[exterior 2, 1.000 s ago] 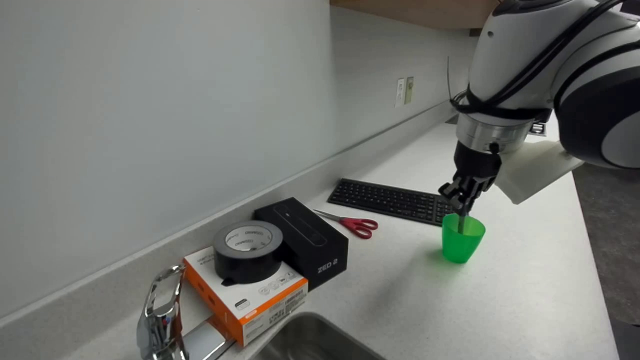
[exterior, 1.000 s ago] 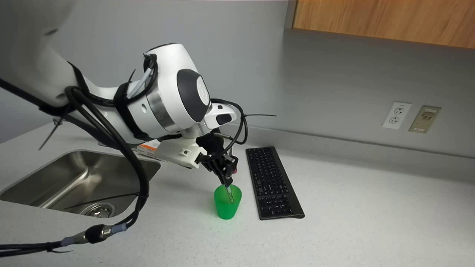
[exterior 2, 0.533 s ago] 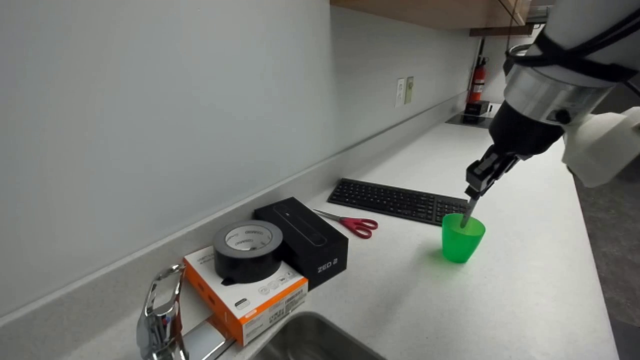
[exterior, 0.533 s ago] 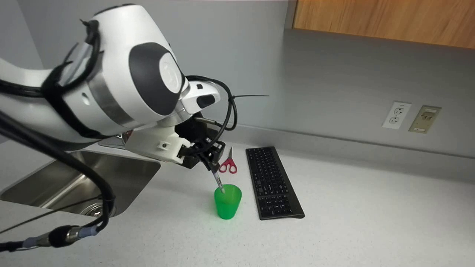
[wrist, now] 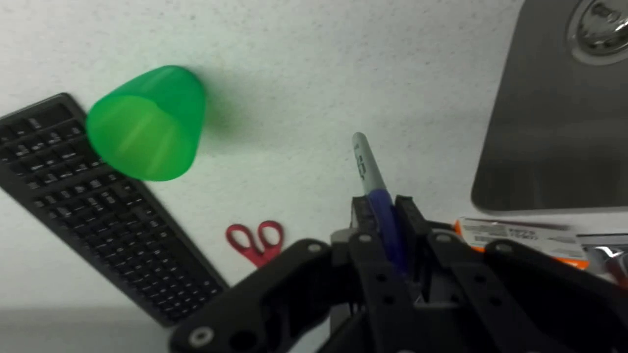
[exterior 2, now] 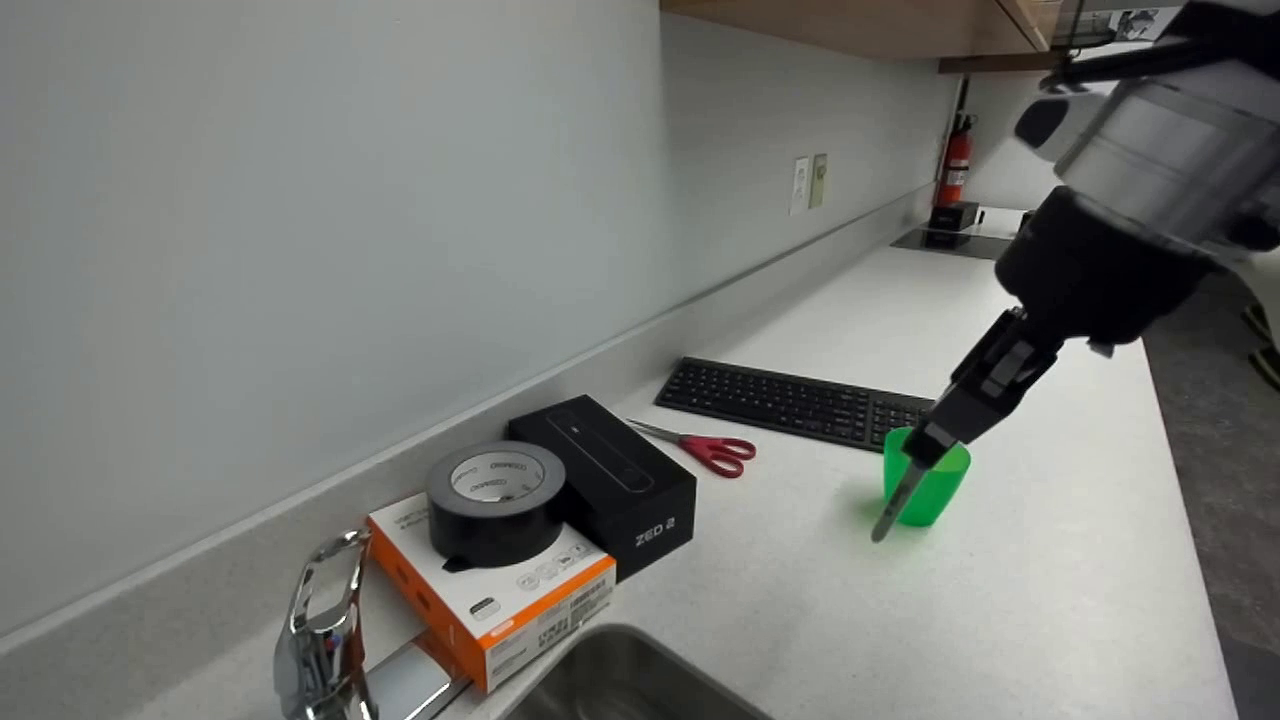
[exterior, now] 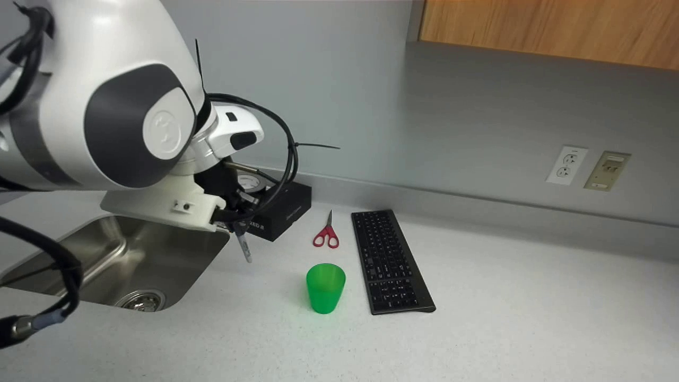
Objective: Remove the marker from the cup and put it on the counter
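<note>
My gripper (wrist: 383, 202) is shut on the marker (wrist: 370, 164), around its blue-purple end. The marker's grey end points out and down, tilted. In both exterior views the marker (exterior: 243, 248) (exterior 2: 900, 503) is outside the cup, on the sink side, with its lower end above the counter (exterior: 477, 334); how high is hard to tell. The green cup (exterior: 325, 289) stands upright and empty on the counter. It also shows in the wrist view (wrist: 147, 127). In an exterior view the gripper (exterior 2: 930, 445) and marker partly cover the cup (exterior 2: 940, 490).
A black keyboard (exterior: 392, 265) lies beside the cup. Red-handled scissors (exterior: 327, 236) lie behind the cup. A black box (exterior 2: 620, 480), a tape roll (exterior 2: 495, 510) on a white-orange box (exterior 2: 540, 590), and a faucet (exterior 2: 325, 640) are by the steel sink (exterior: 175, 254).
The gripper has drawn the marker up out of the cup and carried it sideways toward the sink. One second ago the marker's lower end was inside the cup. The cup has not moved.
</note>
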Motion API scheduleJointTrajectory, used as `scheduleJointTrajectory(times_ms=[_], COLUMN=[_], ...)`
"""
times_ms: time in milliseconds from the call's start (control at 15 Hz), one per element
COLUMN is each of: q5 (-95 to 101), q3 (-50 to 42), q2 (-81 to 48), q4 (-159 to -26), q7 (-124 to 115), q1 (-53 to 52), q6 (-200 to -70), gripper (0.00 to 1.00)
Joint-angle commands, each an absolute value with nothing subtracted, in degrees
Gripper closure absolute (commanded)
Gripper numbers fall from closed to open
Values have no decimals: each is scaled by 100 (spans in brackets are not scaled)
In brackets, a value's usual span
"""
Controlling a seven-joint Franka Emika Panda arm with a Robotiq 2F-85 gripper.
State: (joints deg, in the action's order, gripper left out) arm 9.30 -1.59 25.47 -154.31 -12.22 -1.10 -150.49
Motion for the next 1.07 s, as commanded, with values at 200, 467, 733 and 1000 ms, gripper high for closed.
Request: scheduleJointTrajectory(times_ms=[200,467,733,1000], q5=[33,122,275,233], q3=[-97,-82,-108,-180], q2=[853,348,86,-76], q4=[-14644,-14262,-14117,-13934], q7=[-595,-702,-824,-820], q1=[-224,-143,-77,7], q6=[-15142,-15094,-15095,-15014], gripper=[96,57,29,0])
